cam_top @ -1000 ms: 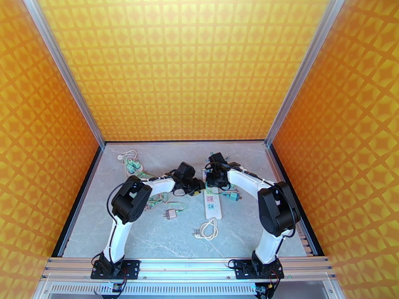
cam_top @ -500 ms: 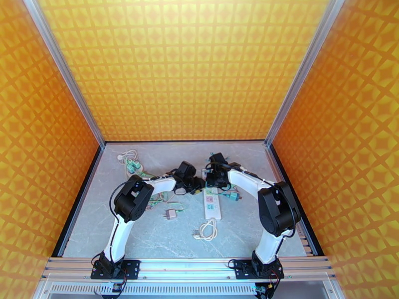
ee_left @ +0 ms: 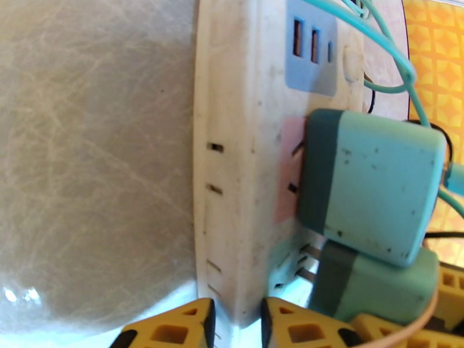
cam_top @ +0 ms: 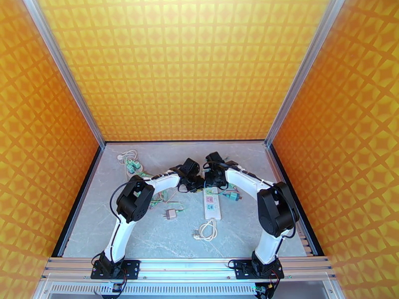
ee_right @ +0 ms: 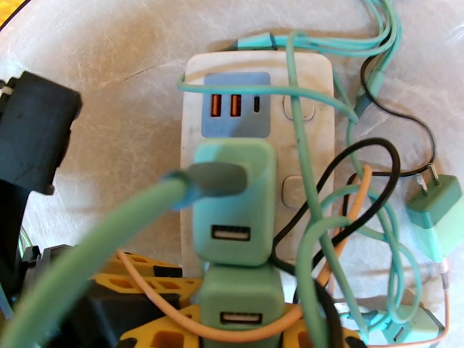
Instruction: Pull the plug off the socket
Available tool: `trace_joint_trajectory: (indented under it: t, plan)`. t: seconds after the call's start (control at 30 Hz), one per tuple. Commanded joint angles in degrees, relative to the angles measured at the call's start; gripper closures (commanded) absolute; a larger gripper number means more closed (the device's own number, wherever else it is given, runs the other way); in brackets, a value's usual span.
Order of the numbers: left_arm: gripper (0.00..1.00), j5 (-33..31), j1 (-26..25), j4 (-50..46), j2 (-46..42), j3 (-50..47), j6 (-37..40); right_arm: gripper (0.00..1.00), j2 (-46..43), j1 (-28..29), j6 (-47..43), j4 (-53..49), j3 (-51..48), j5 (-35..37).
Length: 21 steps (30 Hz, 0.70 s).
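Where it enters socket (ee_right: 316, 65), right pincer (ee_right: 232, 320) clamps plug (ee_right: 240, 297).

White socket (ee_right: 316, 71) with grey-blue panel (ee_right: 236, 126), orange ports (ee_right: 216, 104), pink and green patches (ee_left: 287, 169), mint-green plug (ee_right: 240, 297), teal, black and orange cables (ee_right: 104, 233), grey marbled worktop (ee_right: 116, 65), orange diamond-patterned walls (cam_top: 184, 66)

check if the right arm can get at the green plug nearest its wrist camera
Likely yes: the right fingers flank that plug on the socket, though an orange cord loops across it.
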Motion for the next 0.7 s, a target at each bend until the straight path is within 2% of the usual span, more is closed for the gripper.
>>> trace_joint_trajectory:
  t: [0.0,0.23,0.67]
  plan:
    - [0.72,-4.2,-0.9,-10.3,4.7,-1.8,1.3,0.76,-0.7,1.4,-1.2,-1.6,2.6,1.0]
    - [0.71,-4.2,-0.3,-10.0,3.6,-2.2,1.0,0.77,-3.7,1.0,-3.4,-6.5,2.4,4.8]
    - [0.69,-4.2,0.0,-9.6,2.3,-1.9,1.3,0.76,-13.1,-3.3,-5.8,-15.1,3.3,0.7]
